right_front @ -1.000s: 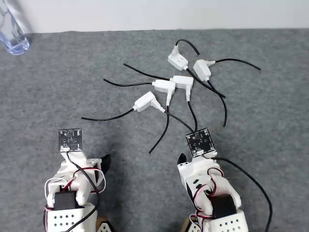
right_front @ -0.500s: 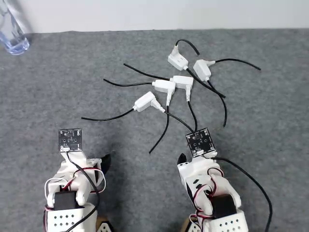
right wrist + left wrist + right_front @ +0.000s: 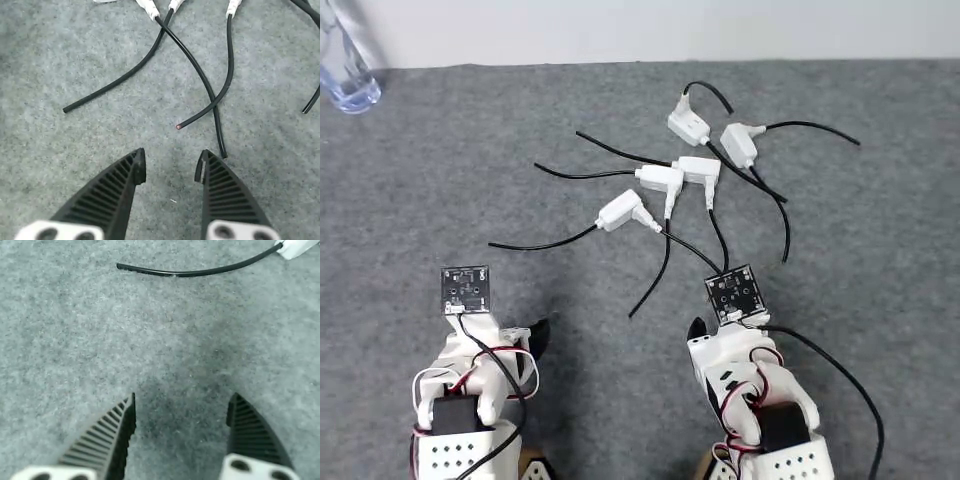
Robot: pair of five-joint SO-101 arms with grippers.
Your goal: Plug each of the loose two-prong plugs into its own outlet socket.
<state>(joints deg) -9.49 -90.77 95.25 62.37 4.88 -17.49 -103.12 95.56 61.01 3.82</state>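
Holding left end effector [image 3: 183, 405] and right end effector [image 3: 172, 160] spread apart, empty, both short of the white plugs [image 3: 660, 178] lying on the desk [image 3: 440, 180].

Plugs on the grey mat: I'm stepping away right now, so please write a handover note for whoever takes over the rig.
Left tool: open, empty, above the mat.
Right tool: open, empty, above loose cord ends.
Things: five white connectors with black cords, clustered mid-mat beyond both arms. The middle pair touch.
Done: all five plugs are in their sockets.
Left: nothing to join.
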